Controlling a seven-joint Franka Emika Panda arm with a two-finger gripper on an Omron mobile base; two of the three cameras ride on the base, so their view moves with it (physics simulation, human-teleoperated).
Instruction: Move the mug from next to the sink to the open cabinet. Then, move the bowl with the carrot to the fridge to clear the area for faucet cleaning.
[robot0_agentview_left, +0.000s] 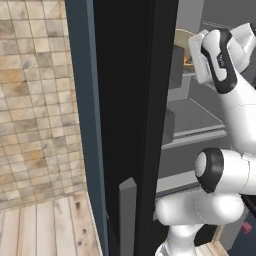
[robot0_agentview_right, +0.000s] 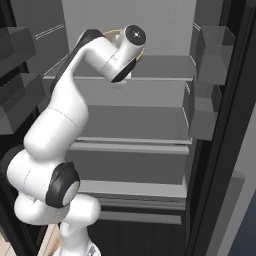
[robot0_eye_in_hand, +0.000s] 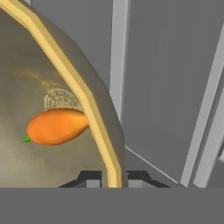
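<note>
Bowl with carrot held inside fridge, upper shelf level.

Round olive-yellow shallow bowl (robot0_eye_in_hand: 65, 83) pinched at its rim, rim wall passing between two dark finger tips of the gripper (robot0_eye_in_hand: 114, 177); jaws close together and clamped on the rim, apparently to carry the bowl level and keep its load in. Small orange tapered carrot (robot0_eye_in_hand: 57, 127) lying on the bowl floor, near the gripped edge. Bowl positioned over the upper grey shelf (robot0_agentview_right: 165, 67) of the tall black-edged fridge (robot0_agentview_right: 150, 125), partly hidden behind the white wrist in both base views. Not possible to tell whether the bowl touches the shelf or hangs just above it. Black fridge door (robot0_agentview_left: 130, 125) standing open, giving the arm a path in. Judged stage: placement of the bowl; release not yet done.
</note>
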